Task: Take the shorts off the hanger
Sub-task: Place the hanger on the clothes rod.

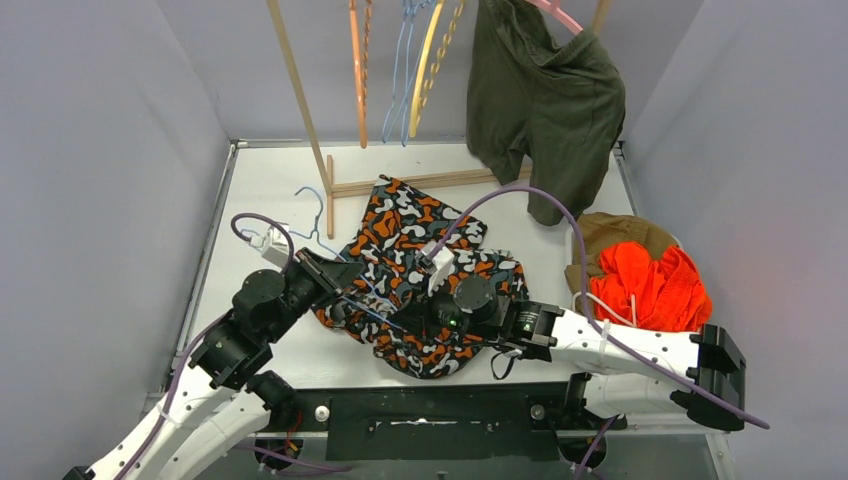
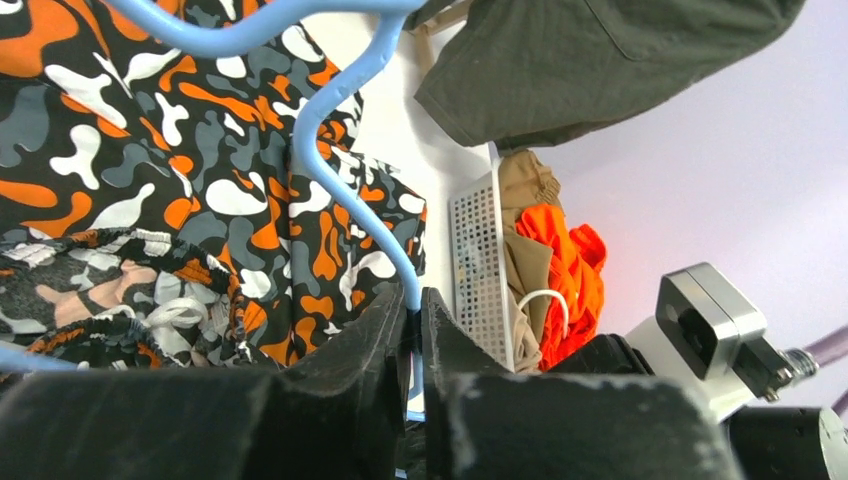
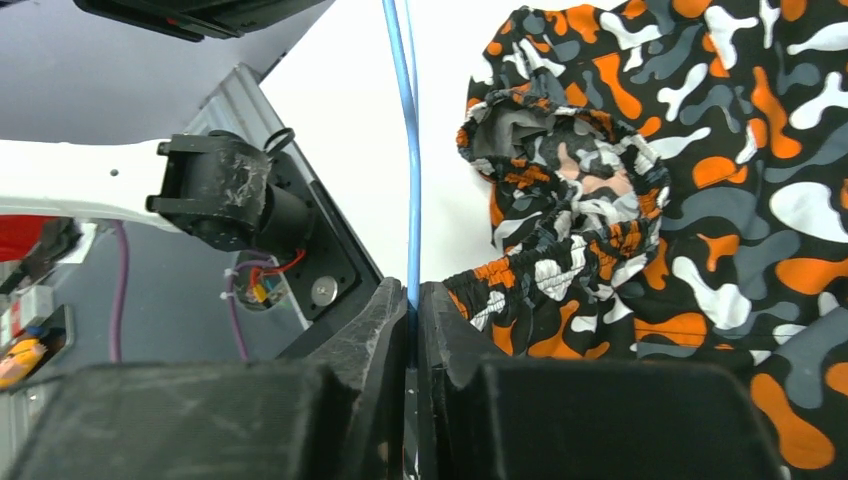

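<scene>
While the camouflage shorts lay crumpled on the white tabletop between the two arms, a blue hanger was held in the air above them, free of them, its hook above the tabletop to their left. The left tool was clamped on the hanger's wire above the left edge of the shorts. The right tool was closed on the same blue wire above the elastic waistband. Dark green shorts hung from a pink hanger on the wooden rack at the far right. Orange-red shorts lay over beige cloth in a white basket at the tabletop's right edge.
</scene>
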Robot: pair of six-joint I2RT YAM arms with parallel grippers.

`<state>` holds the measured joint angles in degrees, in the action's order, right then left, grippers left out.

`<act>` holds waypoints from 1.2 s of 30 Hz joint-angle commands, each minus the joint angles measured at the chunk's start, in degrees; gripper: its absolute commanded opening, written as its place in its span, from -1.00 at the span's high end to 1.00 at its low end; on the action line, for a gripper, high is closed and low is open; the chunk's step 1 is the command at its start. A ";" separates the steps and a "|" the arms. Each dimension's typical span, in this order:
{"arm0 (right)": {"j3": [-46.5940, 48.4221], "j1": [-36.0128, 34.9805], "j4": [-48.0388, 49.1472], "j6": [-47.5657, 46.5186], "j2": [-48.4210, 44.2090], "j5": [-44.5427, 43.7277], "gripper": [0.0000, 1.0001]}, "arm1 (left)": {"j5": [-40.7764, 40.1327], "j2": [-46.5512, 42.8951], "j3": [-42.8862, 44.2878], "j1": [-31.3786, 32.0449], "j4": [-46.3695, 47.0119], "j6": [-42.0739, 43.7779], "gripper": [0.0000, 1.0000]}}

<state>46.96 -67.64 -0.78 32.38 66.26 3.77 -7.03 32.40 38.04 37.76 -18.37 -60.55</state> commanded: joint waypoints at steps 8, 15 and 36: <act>-6.88 -0.14 6.62 7.82 -6.11 -4.29 1.00 | 4.66 1.52 -0.70 0.02 8.39 -0.14 -0.17; -9.34 1.09 -4.06 15.06 -10.92 -15.24 1.00 | 1.45 1.21 1.16 -0.01 1.93 2.65 -0.58; 3.20 1.47 -29.95 14.26 -23.69 -45.97 1.00 | -22.37 3.94 3.99 -0.22 -12.05 23.26 -0.65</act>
<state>41.71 -66.35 -30.57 52.38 41.21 -31.16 -22.26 32.80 39.70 37.78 -30.35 -45.54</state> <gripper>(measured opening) 0.053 0.818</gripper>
